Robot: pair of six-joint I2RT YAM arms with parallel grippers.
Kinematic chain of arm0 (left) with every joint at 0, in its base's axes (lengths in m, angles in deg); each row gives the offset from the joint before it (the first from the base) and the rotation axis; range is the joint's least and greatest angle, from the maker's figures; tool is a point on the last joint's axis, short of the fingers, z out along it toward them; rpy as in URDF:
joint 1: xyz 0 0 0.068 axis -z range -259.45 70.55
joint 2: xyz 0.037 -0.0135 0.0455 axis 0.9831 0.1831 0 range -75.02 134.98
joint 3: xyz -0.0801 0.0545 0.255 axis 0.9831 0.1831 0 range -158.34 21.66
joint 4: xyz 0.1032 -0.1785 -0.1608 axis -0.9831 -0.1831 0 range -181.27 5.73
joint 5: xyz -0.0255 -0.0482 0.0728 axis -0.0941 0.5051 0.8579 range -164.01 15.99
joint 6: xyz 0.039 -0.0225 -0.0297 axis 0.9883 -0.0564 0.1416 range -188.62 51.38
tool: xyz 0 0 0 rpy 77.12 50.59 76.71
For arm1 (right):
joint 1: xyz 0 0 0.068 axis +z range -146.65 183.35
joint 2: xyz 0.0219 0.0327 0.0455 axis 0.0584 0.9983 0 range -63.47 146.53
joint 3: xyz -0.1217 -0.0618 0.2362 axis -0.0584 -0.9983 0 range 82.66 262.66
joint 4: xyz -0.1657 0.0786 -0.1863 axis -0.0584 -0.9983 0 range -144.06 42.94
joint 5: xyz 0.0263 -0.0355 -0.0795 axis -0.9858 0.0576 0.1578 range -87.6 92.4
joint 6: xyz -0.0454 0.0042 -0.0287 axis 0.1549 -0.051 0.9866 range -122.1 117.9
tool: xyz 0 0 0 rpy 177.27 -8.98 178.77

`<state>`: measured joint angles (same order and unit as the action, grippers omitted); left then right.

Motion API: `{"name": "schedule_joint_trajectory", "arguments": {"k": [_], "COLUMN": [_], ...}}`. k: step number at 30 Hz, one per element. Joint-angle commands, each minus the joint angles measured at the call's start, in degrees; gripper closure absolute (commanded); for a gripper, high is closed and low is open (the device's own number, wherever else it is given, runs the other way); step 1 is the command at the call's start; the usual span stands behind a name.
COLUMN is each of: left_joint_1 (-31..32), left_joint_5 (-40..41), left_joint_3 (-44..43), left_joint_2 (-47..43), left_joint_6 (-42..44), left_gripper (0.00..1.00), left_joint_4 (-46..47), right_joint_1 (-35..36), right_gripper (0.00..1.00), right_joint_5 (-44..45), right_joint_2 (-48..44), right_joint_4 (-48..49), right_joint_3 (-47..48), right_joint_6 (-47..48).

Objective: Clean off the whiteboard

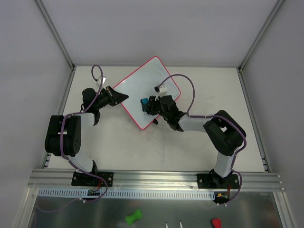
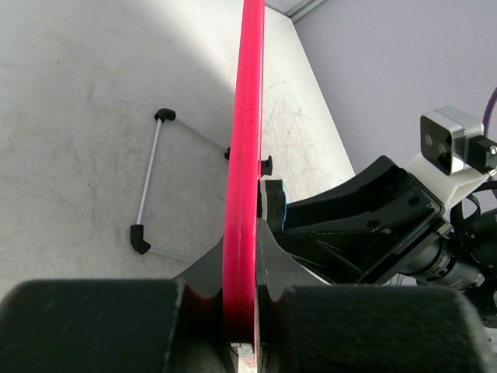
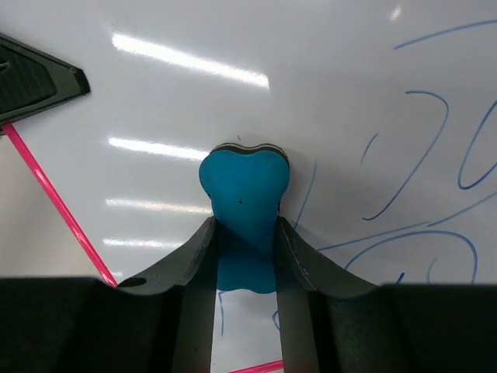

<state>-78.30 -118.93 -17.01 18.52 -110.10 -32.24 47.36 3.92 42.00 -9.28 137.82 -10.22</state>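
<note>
- Whiteboard (image 1: 142, 85): sits on the far middle of the table (image 1: 199, 142), turned diagonally with one corner pointing far. It has a glossy white face and a thin pink-red frame.
- Left arm: base at the near left. The elbow is folded close to the base and the forearm reaches far and right to the board's left edge.
- Left end effector (image 1: 118, 96): closed on the whiteboard's frame. In the left wrist view the pink edge (image 2: 247, 116) runs straight up between the two fingers, pinched from both sides.
- A thin wire stand (image 2: 151, 183) with black end caps shows left of the board's edge in that view, over the table.
- Right arm: base at the near right, elbow bent out to the right. The forearm stretches left and far over the board's near-right part, wrist tipped down.
- Right end effector (image 1: 148, 106): clamped on a small blue eraser (image 1: 144, 101). In the right wrist view both fingers grip its narrow waist (image 3: 245, 186).
- The eraser's far end meets the white surface (image 3: 233, 101).
- Blue scribbles (image 3: 419, 155) lie to the eraser's right in that view.
</note>
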Motion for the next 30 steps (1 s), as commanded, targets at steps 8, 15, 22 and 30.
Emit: {"name": "schedule_joint_trajectory", "arguments": {"k": [8,15,22,30], "left_joint_1": [0.61,-0.09,-0.80,-0.80], "left_joint_5": [2.04,-0.42,-3.15,-3.24], "left_joint_3": [-0.79,-1.32,-2.28,-2.81], "left_joint_2": [0.51,2.26,3.23,3.23], "left_joint_6": [6.23,4.83,3.77,4.47], "left_gripper": [1.00,1.00,1.00,1.00], "left_joint_4": [-0.96,0.79,1.32,-0.17], "right_joint_1": [-2.35,-2.61,1.24,6.17], "right_gripper": [1.00,1.00,1.00,1.00], "right_joint_5": [8.86,4.91,1.03,-8.27], "right_joint_2": [3.34,3.34,3.60,5.88], "right_joint_4": [-10.18,-11.76,-11.50,-6.93], "right_joint_3": [-6.99,-2.78,0.21,1.35], "right_joint_6": [-5.77,-1.20,7.23,13.12]}}
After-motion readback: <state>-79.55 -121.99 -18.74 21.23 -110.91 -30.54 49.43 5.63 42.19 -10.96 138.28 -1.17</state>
